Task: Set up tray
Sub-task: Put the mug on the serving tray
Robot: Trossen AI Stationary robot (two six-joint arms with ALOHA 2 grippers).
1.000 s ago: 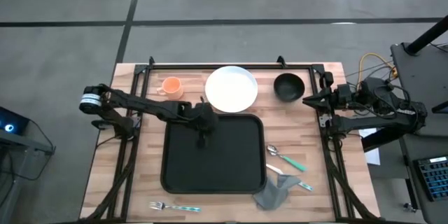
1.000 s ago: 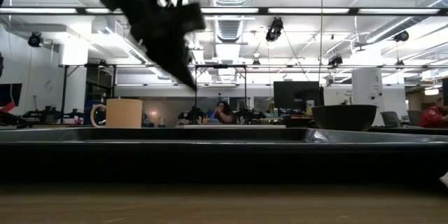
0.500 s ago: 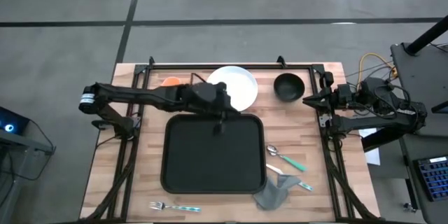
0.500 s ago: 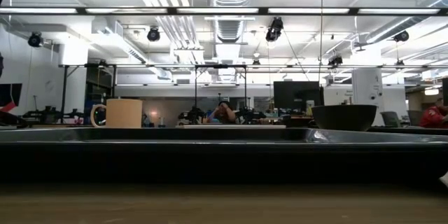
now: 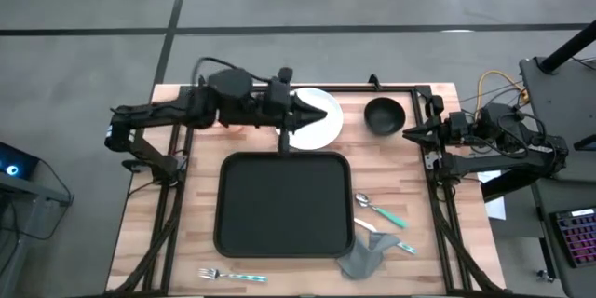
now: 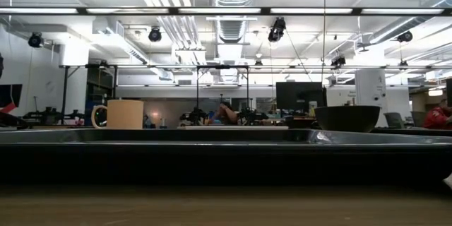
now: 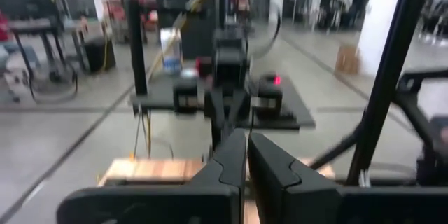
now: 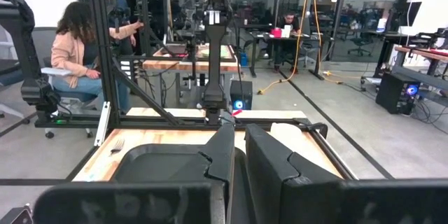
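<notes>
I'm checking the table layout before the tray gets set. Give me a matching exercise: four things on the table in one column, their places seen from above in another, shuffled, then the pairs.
Things:
1. tray
2. black bowl
3. fork
4. grey napkin

Places:
A. near edge, below the tray's left corner
B. far edge, right of the white plate
C. middle of the table
D. by the tray's near right corner

Pairs: 1-C, 2-B, 3-A, 4-D

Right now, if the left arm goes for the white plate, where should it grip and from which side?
Take the white plate by its raised rim, probably the edge nearest the left gripper, coming down from above. It lies flat on the table, so only the rim offers a hold. Its side toward the tray looks crowded.
</notes>
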